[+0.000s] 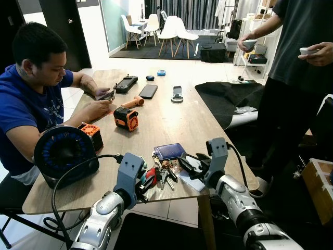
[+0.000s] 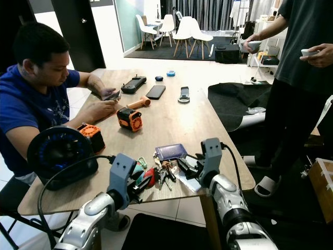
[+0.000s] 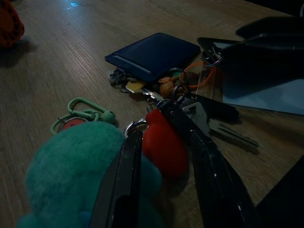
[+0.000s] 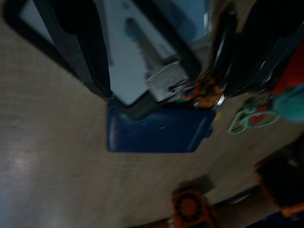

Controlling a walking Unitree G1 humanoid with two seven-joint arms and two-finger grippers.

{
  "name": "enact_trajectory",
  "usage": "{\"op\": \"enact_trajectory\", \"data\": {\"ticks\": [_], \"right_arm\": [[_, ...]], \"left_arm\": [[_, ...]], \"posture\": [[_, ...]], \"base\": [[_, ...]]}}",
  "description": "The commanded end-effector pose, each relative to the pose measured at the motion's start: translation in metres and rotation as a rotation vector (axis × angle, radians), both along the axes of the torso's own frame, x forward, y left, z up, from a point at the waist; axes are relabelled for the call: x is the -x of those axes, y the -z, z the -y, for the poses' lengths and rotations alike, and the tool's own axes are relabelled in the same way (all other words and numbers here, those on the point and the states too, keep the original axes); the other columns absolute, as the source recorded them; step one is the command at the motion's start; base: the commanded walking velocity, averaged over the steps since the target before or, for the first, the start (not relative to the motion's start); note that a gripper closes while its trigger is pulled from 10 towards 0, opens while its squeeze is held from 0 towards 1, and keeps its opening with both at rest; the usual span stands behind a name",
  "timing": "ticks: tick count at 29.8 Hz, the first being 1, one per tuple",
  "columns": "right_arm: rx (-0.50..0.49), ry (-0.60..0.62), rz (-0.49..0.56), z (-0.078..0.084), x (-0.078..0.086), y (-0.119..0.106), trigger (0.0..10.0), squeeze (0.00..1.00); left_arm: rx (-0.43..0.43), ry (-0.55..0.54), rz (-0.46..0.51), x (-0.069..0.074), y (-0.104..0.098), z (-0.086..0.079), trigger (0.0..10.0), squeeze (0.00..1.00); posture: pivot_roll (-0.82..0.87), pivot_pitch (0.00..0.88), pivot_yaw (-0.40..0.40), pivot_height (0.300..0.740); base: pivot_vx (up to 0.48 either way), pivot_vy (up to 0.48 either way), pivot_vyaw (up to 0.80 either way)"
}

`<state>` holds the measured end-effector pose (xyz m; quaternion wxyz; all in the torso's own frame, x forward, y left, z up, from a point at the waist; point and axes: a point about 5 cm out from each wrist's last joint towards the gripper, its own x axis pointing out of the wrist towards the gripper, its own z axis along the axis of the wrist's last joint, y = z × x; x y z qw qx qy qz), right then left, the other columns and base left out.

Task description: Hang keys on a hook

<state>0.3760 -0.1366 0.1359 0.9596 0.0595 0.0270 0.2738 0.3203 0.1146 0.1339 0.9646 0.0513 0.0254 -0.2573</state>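
Note:
A bunch of keys (image 1: 165, 174) lies near the front edge of the wooden table (image 1: 156, 125). It carries a red fob (image 3: 164, 147), a teal plush (image 3: 71, 171) and a green carabiner (image 3: 76, 114). A navy card wallet (image 1: 169, 151) lies just behind the keys, and a clear badge holder (image 3: 261, 90) lies to their right. My left gripper (image 1: 148, 179) rests on the table at the bunch, its two fingers open on either side of the red fob. My right gripper (image 1: 191, 162) hovers open over the badge holder, fingers spread wide.
A person in a blue shirt (image 1: 31, 104) sits at the table's left side, hands on the tabletop. A black round fan (image 1: 65, 151), an orange device (image 1: 126, 117) and a phone (image 1: 148, 91) lie further back. Another person (image 1: 296, 78) stands right of the table.

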Motion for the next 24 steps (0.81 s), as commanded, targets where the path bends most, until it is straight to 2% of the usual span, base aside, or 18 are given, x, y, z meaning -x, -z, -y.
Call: {"op": "enact_trajectory", "data": {"ticks": [1,7,13,24], "right_arm": [[0.005,-0.032,-0.014,-0.005,0.003,0.004,10.0,0.0],[0.001,-0.067,0.0,-0.004,0.009,0.004,10.0,0.0],[-0.079,-0.014,-0.036,0.002,0.014,0.008,10.0,0.0],[-0.071,0.036,-0.086,0.006,0.013,0.013,10.0,0.0]], "left_arm": [[-0.01,-0.001,-0.01,0.001,0.003,-0.001,10.0,0.0],[0.005,-0.001,-0.011,0.0,0.001,0.0,10.0,0.0],[0.011,0.005,-0.012,0.0,0.001,0.001,10.0,0.0],[0.01,0.01,-0.018,-0.001,0.002,0.003,10.0,0.0]], "posture": [[0.05,0.125,0.036,0.74],[0.05,0.123,0.034,0.74],[0.04,0.121,0.037,0.74],[0.04,0.122,0.039,0.74]], "base": [[0.0,0.0,0.0],[0.0,0.0,0.0],[0.0,0.0,0.0],[0.0,0.0,0.0]]}}
